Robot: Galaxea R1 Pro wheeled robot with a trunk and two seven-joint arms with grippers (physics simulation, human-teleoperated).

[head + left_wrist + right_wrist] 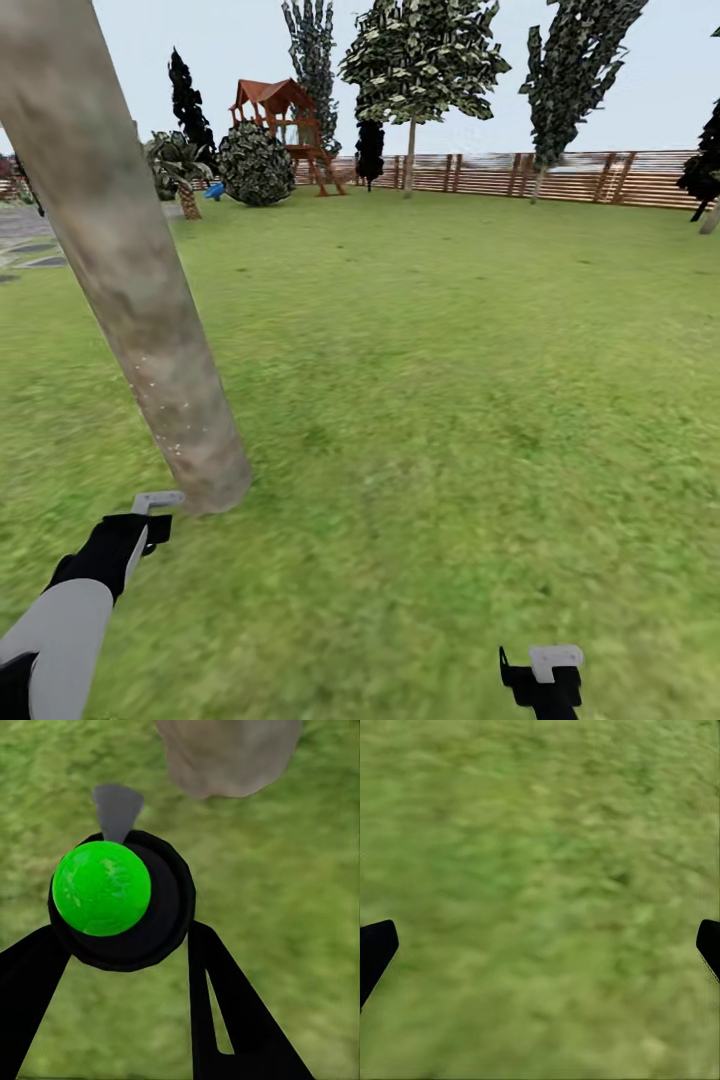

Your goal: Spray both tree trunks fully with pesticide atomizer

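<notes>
Green lawn (450,400) ran out to a brown slatted fence (560,175) under a pale sky. Along the far edge stood a wooden play tower (285,125) with a red roof, a round bush (255,165), dark conifers and a leafy tree (420,60). A strip of grey paving (25,235) showed at the far left.

Close in, a thick pale grey-brown tree trunk (130,270) leaned across the head view, its base meeting the grass just ahead of the left arm. Fine white specks (165,400) dotted the lower bark.

Left gripper (150,515) hung low just beside the trunk's base. Its wrist view showed the fingers (232,1020) clamped around the pesticide atomizer (124,900), seen end-on: a dark round body with a bright green face and a grey nozzle piece pointing toward the trunk foot (229,754). No red top could be made out from this angle.

Right gripper (545,675) sat at the bottom edge of the head view, over bare grass, well apart from the trunk. Its fingertips (375,949) stood wide apart, nothing between them but turf.
</notes>
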